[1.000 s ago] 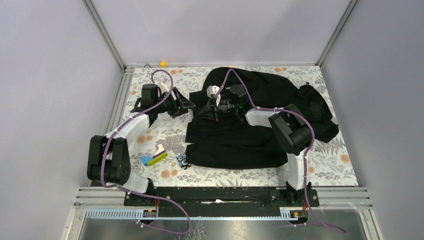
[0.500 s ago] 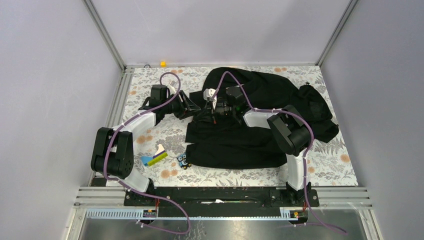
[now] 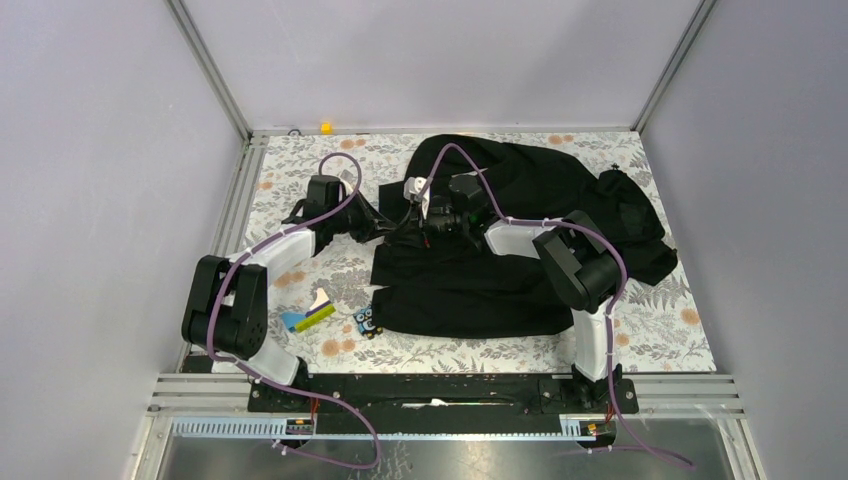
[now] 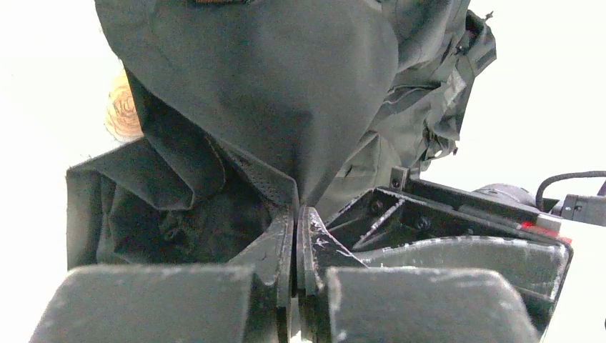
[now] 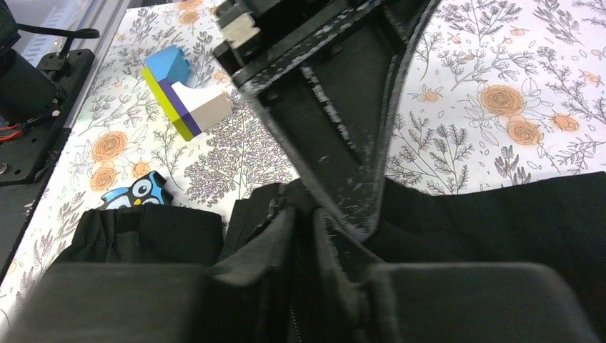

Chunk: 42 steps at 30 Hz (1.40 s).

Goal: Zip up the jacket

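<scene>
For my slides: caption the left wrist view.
Left claw shut on a fold of the black jacket.

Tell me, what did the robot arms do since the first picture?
The left gripper slid right to the jacket and snapped shut on a fold of its edge. The right gripper stayed at the jacket's front, fingers close around the fabric, nudging only slightly left. The jacket's body, the owl toy and the coloured block did not move.
</scene>
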Tool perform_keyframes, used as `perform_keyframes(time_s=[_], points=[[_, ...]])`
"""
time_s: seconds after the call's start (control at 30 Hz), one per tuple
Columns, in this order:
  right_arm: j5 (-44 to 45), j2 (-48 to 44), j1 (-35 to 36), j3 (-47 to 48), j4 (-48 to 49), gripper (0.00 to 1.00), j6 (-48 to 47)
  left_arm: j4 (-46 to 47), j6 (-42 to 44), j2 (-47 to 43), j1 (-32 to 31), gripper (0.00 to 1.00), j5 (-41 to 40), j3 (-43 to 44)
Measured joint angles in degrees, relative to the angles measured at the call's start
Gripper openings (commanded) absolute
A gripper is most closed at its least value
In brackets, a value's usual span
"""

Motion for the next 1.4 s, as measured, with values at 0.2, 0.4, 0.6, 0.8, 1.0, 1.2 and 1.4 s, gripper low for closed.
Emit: perform_keyframes(time_s=[0.2, 0.4, 0.6, 0.8, 1.0, 1.2, 1.4], points=[[4.28, -0.13, 0.96, 0.74, -4.68, 0.81, 3.04, 2.36, 2.93, 1.36, 0.92, 0.0, -0.96, 1.7], [14.86, -4.85, 1.01, 1.6, -16.76, 1.0, 4.83, -0.76, 7.32, 2.78, 0.7, 0.0, 0.92, 3.67], [27.21, -11.74, 0.94, 2.89, -27.93, 1.0, 17.25, -3.34, 8.81, 4.37, 0.87, 0.0, 4.17, 4.42], [25.94, -11.98, 1.07, 4.72, -32.96, 0.95, 33.62, -4.96, 9.22, 4.63, 1.6, 0.0, 6.58, 4.5], [26.6, -12.11, 3.5, 0.31, -28.89, 0.55, 42.1, -4.52, 7.76, 4.63, 2.45, 0.0, 8.26, 4.35], [28.33, -12.09, 5.22, -1.66, -26.01, 0.46, 45.13, -3.67, 5.92, 4.66, 3.06, 0.0, 10.49, 3.3], [31.08, -11.65, 7.32, -1.64, -25.97, 0.43, 43.98, -3.34, 5.31, 4.66, 3.56, 0.0, 11.17, 2.89]])
